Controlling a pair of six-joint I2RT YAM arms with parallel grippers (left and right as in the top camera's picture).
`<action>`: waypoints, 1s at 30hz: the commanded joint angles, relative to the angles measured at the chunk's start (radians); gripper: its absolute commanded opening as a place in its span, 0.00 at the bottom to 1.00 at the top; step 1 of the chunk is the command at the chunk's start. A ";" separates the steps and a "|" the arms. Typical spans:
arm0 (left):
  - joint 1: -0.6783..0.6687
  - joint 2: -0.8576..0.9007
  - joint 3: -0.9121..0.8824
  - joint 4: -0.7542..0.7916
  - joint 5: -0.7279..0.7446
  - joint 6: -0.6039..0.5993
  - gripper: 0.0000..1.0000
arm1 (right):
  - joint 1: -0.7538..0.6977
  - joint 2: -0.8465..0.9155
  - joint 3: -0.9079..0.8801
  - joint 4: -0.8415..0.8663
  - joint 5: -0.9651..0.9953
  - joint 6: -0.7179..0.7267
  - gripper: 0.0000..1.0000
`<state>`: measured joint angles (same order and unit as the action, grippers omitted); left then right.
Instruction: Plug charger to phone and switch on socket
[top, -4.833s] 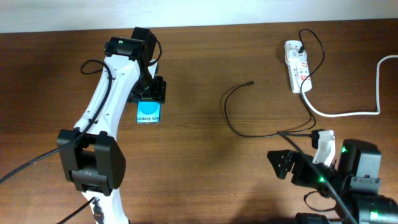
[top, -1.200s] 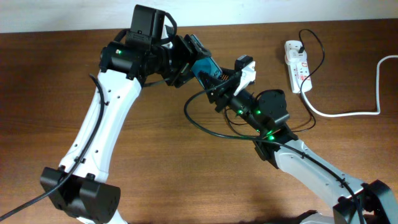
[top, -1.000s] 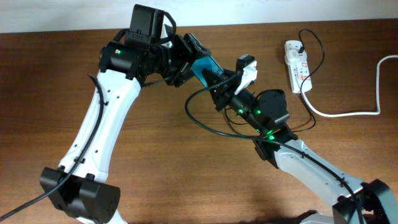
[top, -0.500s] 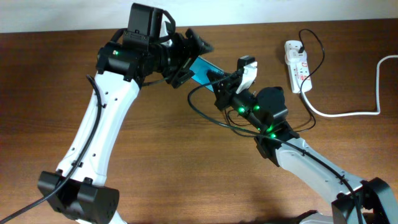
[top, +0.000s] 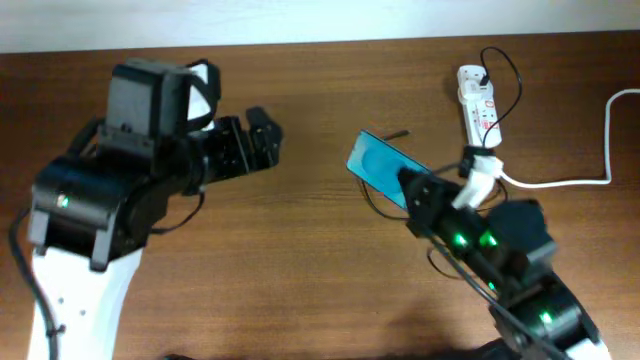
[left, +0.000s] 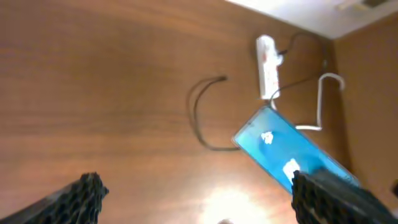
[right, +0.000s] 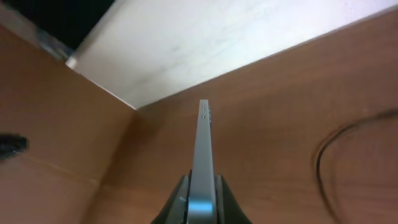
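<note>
Far left of the phone (top: 375, 163), well apart from it, is the L gripper (top: 268, 138). Its fingers (left: 87, 193) are spread wide w/ nothing btwn them, just brown table (top: 300, 270) below.

The phone is in the middle, blue screen up & tilted. One short end points up-left, toward the back wall. The R gripper (top: 408, 187) has the other short end pinched tight btwn its 2 fingers (right: 177, 208). In the R wrist view you see only the phone's thin edge, going straight up the middle.

The charger (top: 398, 132) tip lies on the table just behind the phone, near its top corner, not touching it. The thin black wire curves round & goes under the phone.

Right of the phone, near the back of the table, lies the socket (top: 478, 105), white w/ red marks. The charger's other end is stuck in the socket's far end. The thick white cord (top: 560, 181) runs from the socket off to the right, well away from the phone. Can't tell if the switch is on.
</note>
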<state>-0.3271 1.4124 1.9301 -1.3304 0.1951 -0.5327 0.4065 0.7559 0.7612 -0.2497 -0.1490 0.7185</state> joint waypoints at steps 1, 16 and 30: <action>0.004 -0.029 0.004 -0.026 -0.084 -0.056 0.99 | -0.003 -0.130 0.010 -0.092 0.014 0.181 0.04; 0.224 -0.067 -0.264 0.121 0.277 -0.197 1.00 | 0.000 0.162 0.010 0.175 -0.028 0.752 0.04; 0.384 -0.428 -1.055 0.661 0.681 -0.335 1.00 | 0.022 0.255 0.010 0.189 -0.105 0.674 0.04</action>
<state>0.0540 0.9463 0.8925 -0.7101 0.7940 -0.7345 0.4072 0.9592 0.7555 -0.1085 -0.2462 1.3621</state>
